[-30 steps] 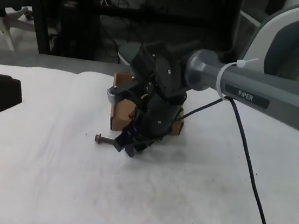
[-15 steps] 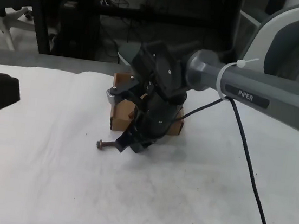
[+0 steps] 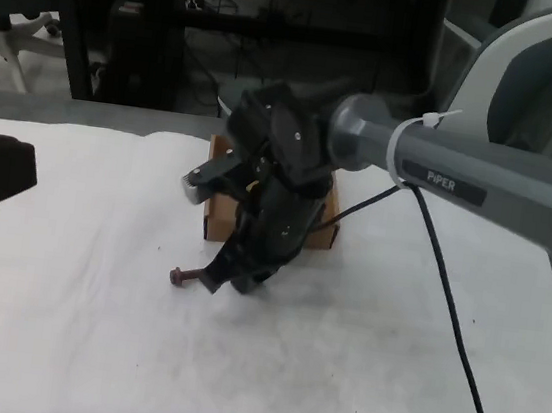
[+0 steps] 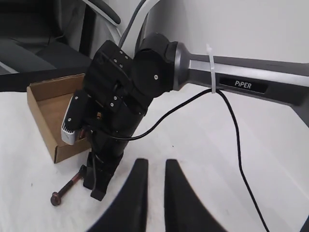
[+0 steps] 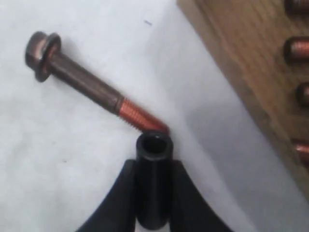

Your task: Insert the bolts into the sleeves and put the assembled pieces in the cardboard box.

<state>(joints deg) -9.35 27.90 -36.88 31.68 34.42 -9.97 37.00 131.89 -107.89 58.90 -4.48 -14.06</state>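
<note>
Well apart from the cardboard box [image 4: 46,125], on its left side, the left gripper [image 4: 153,166] hovered over the white-covered tabletop [image 3: 88,345], its fingers slightly parted and holding nothing. Just in front of the box's left corner, a bolt [image 3: 179,276] lay flat on the tabletop, its head pointing away from the box. The right gripper [image 5: 153,166], close in front of the box, was clamped on a black sleeve [image 5: 153,193], whose open end sat right at the bolt's threaded tip, at an angle to it. Inside the box, copper-coloured ends of several pieces showed.
</note>
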